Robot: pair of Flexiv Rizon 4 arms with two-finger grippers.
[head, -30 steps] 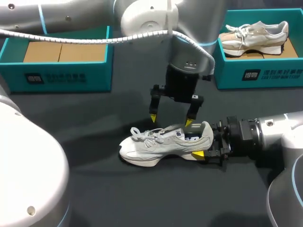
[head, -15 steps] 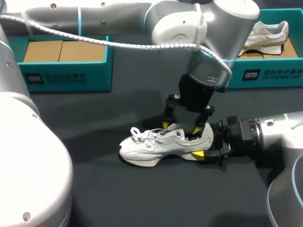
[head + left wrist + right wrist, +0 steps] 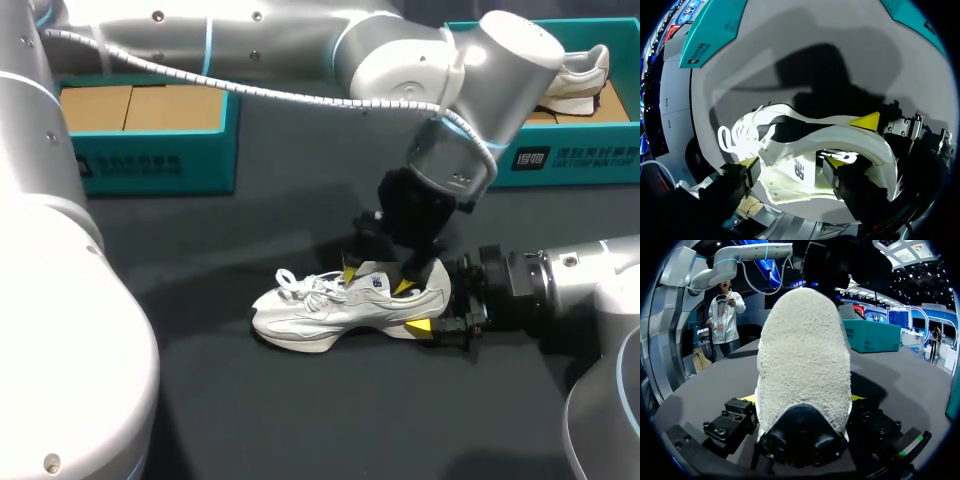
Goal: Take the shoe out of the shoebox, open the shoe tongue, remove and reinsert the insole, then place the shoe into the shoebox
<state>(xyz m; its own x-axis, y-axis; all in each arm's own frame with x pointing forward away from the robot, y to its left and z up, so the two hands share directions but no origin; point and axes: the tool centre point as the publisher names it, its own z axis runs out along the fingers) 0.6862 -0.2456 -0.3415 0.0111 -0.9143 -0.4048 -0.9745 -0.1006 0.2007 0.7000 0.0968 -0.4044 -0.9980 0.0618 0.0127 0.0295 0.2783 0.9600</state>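
1. Shoe (image 3: pixel 320 310) out of shoebox (image 3: pixel 150 165), upright on table (image 3: pixel 300 420), heel (image 3: pixel 802 360) pinched in right gripper (image 3: pixel 434 308).
2. Left gripper (image 3: pixel 374 280) spread, fingers (image 3: pixel 742 172) astride tongue (image 3: pixel 795 167); no grip made yet.
3. Judged early: tongue opening, insole removal and refit, return to shoebox all outstanding.

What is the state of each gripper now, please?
Left gripper: open, with the tongue of the shoe between its fingers.
Right gripper: shut on the shoe, at its heel.
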